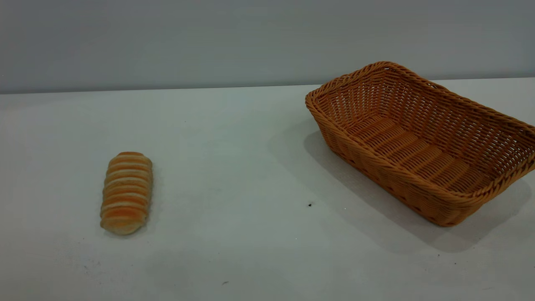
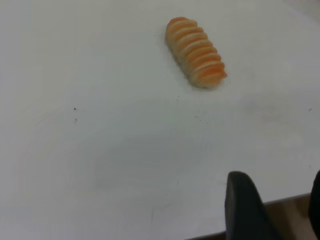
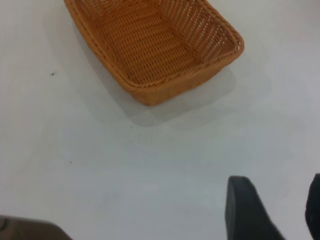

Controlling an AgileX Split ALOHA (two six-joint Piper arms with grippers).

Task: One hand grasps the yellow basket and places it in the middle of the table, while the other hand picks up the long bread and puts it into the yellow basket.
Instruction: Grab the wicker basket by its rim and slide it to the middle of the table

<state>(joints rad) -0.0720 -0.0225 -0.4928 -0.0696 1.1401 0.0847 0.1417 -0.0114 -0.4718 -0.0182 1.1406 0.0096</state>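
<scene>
The long bread (image 1: 126, 192) lies on the left of the white table (image 1: 234, 175), golden-orange with pale crosswise stripes; it also appears in the left wrist view (image 2: 195, 51). The yellow basket (image 1: 422, 138), a big orange-tan wicker tray, sits empty at the right, running off the frame's edge, and it fills the far part of the right wrist view (image 3: 155, 45). Neither arm shows in the exterior view. My left gripper (image 2: 274, 200) hangs open over the table's near edge, well short of the bread. My right gripper (image 3: 272, 200) is open above bare table, apart from the basket.
A grey wall (image 1: 250, 42) runs behind the table's back edge. A few tiny dark specks (image 1: 309, 204) dot the tabletop between bread and basket. The table's near edge and a brown floor strip (image 2: 295, 210) show in the left wrist view.
</scene>
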